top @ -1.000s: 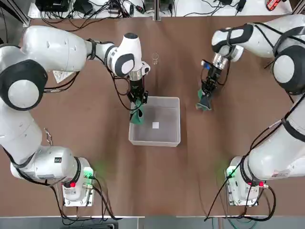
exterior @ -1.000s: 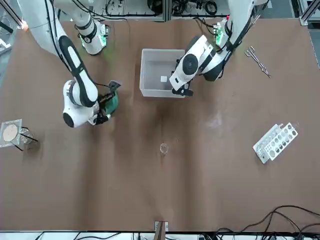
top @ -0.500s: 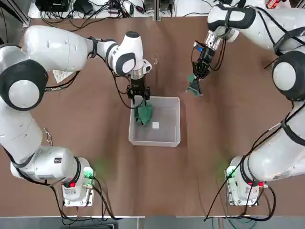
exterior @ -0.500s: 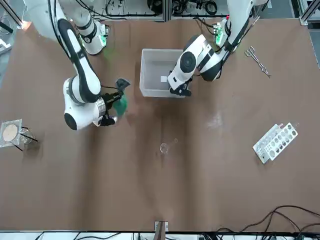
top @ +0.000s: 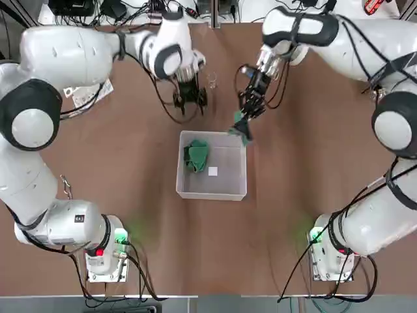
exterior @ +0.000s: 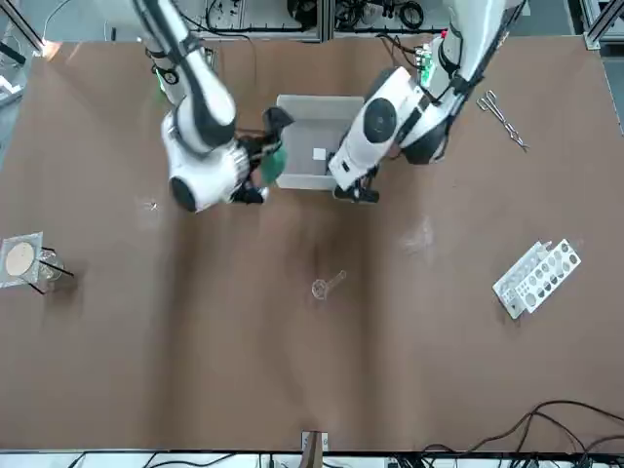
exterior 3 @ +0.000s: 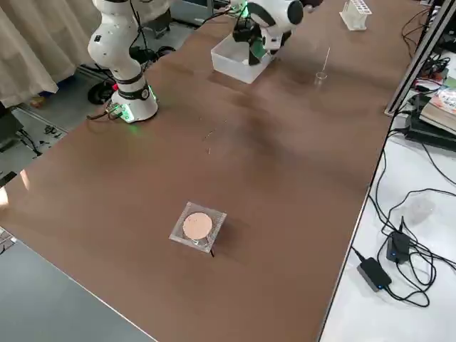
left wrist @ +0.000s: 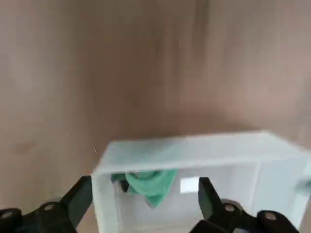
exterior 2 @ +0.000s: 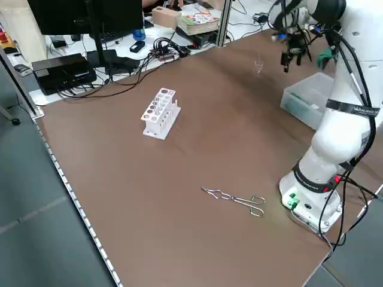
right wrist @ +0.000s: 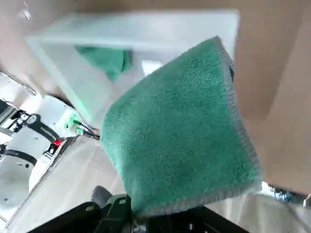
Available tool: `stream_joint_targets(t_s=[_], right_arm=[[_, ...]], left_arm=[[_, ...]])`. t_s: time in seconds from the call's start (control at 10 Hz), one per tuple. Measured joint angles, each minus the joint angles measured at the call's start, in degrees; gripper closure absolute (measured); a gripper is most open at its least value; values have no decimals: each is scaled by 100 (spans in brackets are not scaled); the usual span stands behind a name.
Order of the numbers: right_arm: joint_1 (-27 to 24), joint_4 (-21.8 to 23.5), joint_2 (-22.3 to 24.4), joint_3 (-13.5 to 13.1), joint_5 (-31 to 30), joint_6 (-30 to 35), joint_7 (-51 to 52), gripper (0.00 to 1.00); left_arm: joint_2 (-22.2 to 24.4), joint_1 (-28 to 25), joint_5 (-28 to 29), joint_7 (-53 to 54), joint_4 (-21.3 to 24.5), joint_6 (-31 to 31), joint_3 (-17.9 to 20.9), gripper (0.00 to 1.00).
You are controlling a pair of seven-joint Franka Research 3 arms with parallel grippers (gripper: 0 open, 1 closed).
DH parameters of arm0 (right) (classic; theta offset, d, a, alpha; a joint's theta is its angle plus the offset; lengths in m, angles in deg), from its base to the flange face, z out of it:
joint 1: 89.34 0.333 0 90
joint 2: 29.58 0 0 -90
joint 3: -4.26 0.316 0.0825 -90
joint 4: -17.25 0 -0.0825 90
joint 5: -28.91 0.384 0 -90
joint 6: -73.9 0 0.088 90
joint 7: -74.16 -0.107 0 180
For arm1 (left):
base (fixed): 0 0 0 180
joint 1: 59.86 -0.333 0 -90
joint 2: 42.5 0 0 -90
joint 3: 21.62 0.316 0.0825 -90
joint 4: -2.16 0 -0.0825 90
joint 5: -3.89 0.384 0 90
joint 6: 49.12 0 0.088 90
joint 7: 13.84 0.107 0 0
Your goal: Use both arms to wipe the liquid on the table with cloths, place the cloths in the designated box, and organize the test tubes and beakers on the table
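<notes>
Translucent plastic first: the box point(top: 212, 165) sits mid-table nearest my arm bases, and I've got one green cloth point(top: 196, 154) lying crumpled inside it, in the far-left corner, beside a small white square on the floor of the bin. My right gripper point(top: 244, 124) is at the box's far-right corner, fingers pinched on the second cloth point(right wrist: 180, 136), which hangs over the rim; much of the wrist view is filled by that cloth, but the fingers still show at the bottom edge. My left gripper point(top: 186, 99) hovers beyond the box's far wall, fingers spread wide with nothing between them. Farther out, a small clear beaker point(exterior: 319, 288) stands alone on the table point(top: 130, 163); a thin rod leans out of it. Off to my left, the white perforated rack point(exterior 2: 159, 112), and scissors point(exterior 2: 236, 199) nearer my base.
</notes>
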Motion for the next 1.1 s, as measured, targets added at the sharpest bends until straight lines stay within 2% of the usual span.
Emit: stream_joint_targets(t_s=[0.2,0.3,0.4,0.6,0.8,1.1], right_arm=[[608,157,239,6,288,-238,-682,87],[886,329,309,7,412,-616,-833,80],[1115,489,317,7,472,-1063,-871,65],[1113,554,324,-65,493,-1338,-870,31],[514,325,387,-153,492,-1315,-603,2],[-702,-126,362,-220,482,-1267,1481,1]], left_arm=[[-29,-24,-1,147,-423,143,482,8],[-141,-24,-2,162,-580,487,625,9],[-379,-4,-2,151,-769,819,671,9],[-1092,117,-2,73,-1428,1064,691,9],[-1589,203,-2,36,-1819,1238,696,12],[-1894,273,0,33,-1861,1631,711,16]])
